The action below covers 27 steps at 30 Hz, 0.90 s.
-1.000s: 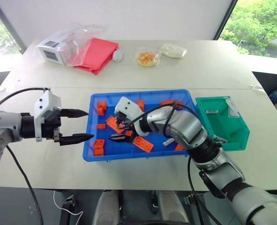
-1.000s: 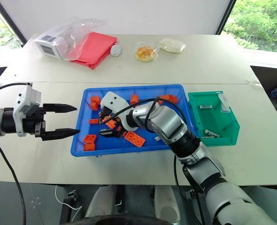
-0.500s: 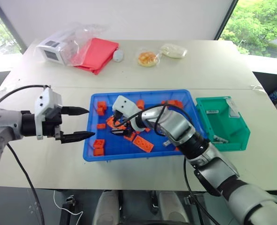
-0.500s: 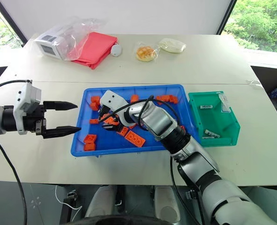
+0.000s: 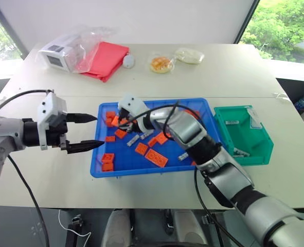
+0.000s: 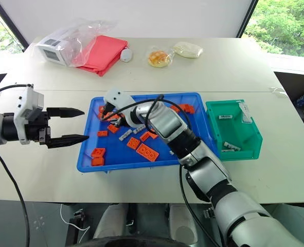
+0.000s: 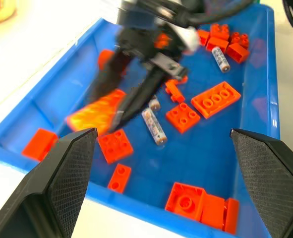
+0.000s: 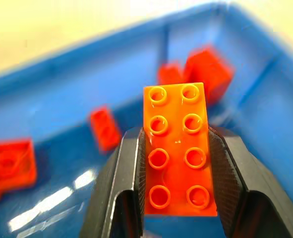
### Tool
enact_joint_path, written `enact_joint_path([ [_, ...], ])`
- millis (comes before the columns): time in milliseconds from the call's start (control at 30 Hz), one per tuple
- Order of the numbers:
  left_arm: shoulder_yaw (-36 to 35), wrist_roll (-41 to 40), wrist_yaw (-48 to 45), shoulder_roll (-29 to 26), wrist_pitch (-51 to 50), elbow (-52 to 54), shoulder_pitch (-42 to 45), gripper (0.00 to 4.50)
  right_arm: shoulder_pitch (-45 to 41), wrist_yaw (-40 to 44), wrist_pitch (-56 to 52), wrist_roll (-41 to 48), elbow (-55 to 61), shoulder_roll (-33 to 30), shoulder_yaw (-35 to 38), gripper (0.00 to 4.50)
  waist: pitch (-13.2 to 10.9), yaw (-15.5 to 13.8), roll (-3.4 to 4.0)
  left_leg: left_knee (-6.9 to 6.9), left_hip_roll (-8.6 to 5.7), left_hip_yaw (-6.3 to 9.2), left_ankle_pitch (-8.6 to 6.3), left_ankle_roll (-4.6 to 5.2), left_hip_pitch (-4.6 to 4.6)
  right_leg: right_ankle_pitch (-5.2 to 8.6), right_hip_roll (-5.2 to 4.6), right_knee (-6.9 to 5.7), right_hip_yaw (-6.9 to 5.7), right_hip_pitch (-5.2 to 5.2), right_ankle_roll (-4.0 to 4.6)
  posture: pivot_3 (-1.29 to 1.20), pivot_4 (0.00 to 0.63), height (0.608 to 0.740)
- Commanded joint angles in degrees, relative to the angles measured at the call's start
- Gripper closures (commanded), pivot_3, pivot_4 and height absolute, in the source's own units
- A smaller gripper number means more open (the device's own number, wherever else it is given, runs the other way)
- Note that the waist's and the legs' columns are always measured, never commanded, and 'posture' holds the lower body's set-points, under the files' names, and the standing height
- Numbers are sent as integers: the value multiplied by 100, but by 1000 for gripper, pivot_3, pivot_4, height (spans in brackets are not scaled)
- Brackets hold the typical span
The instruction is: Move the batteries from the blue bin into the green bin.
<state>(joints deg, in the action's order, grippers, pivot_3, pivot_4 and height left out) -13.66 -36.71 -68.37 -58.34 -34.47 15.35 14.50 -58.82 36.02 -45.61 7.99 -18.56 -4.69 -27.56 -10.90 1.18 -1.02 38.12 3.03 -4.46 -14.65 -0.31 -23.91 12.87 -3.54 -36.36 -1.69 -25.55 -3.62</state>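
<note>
The right hand (image 8: 175, 163) was clamped on an orange eight-stud brick (image 8: 176, 148), its studs facing the wrist camera, over the left end of the blue bin (image 5: 103, 167). The left hand (image 5: 85, 132) hovered just outside the bin's left rim, fingers spread with nothing between them.

Several batteries lay on the blue floor among scattered orange bricks; one battery (image 7: 154, 126) lay beside the right hand's fingertips, and another (image 7: 220, 59) lay near the bricks in a far corner. Their printing was too small to read. The green bin (image 5: 257, 154) stood just beside the blue bin's right end on the tabletop (image 5: 234, 72), with a few small pieces (image 6: 230, 146) on its floor that looked like batteries. Its white labels (image 5: 255, 118) carried writing that could not be read.
</note>
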Motion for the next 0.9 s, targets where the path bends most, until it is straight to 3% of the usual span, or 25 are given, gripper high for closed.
enact_joint_path([
  [33,102,54,108,102,114,-38,327,0,-216,3,605,-170,-672,210,209,2296,0,-10,-1,0,0,0,0,0,0,0,0,0,0,0,0,0,150,734],
  [200,66,-29,143,135,66,231,291,0,-233,446,1551,-621,-960,29,-41,24,0,-3,0,1,-3,-2,0,0,-3,0,-4,2,1,1,-1,0,150,734],
  [400,-103,-287,251,127,-101,823,104,0,186,1652,1227,-386,580,-952,47,24,-1,-26,-1,1,-3,5,0,0,-7,-1,-4,2,-1,0,-1,0,150,734],
  [567,-138,-325,275,111,-108,930,-80,0,685,2179,878,-248,1599,-1573,-11,24,-1,-3,-1,1,-1,3,0,0,3,0,-1,-1,-1,2,-1,0,150,734],
  [800,-35,-333,227,54,-103,933,-17,0,1018,2136,810,-372,1745,-1525,-159,24,-1,-9,-1,1,3,2,0,-1,10,0,6,-9,0,2,0,0,150,734],
  [900,-22,-301,205,43,-78,872,7,0,999,1990,893,-460,1517,-1397,-151,858,-1,-21,-1,1,2,2,1,-1,10,0,4,-8,0,3,0,0,150,734],
])
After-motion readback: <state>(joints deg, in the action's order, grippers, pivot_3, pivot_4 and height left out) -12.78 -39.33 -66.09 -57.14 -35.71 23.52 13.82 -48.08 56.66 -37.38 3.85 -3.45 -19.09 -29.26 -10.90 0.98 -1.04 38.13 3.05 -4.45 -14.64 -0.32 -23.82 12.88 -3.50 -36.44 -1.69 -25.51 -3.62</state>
